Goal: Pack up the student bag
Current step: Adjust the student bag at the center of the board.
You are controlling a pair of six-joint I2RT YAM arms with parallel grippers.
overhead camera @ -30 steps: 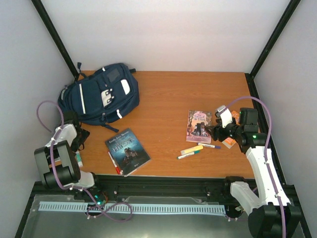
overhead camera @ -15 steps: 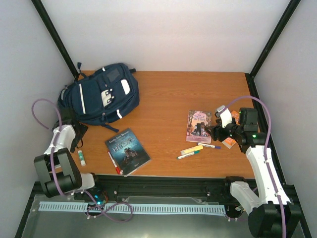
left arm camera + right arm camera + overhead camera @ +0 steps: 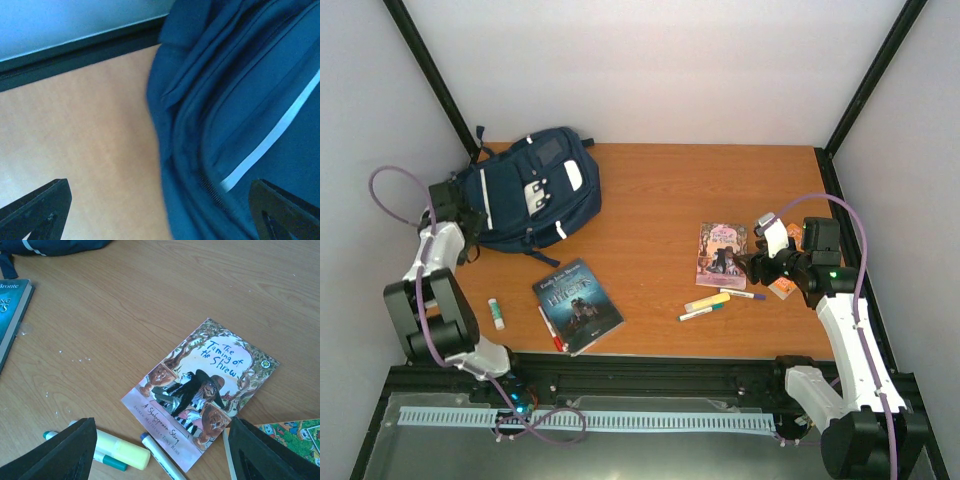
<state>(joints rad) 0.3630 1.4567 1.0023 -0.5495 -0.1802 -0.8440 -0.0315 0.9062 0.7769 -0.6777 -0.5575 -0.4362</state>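
Note:
The student bag (image 3: 525,195), navy with white stripes and patches, lies flat at the table's back left. My left gripper (image 3: 465,215) sits at its left edge. In the left wrist view the bag (image 3: 240,115) fills the right half, and my left gripper (image 3: 160,220) is open, straddling the bag's edge and bare table. My right gripper (image 3: 760,262) hovers well above the table at the right, open and empty. In its wrist view my right gripper (image 3: 160,450) is above the near end of a pink storybook (image 3: 200,395).
A dark blue book (image 3: 577,305) lies front centre with a red pen (image 3: 549,330) beside it. A glue stick (image 3: 497,314) lies front left. A yellow highlighter (image 3: 120,450), a green marker (image 3: 107,460) and a blue-capped marker (image 3: 160,457) lie by the storybook (image 3: 722,255). A colourful book (image 3: 295,437) lies at the right.
My left arm has swung from beside the glue stick toward the back, up to the bag's left edge. The glue stick now lies a little further right. The right arm has not moved.

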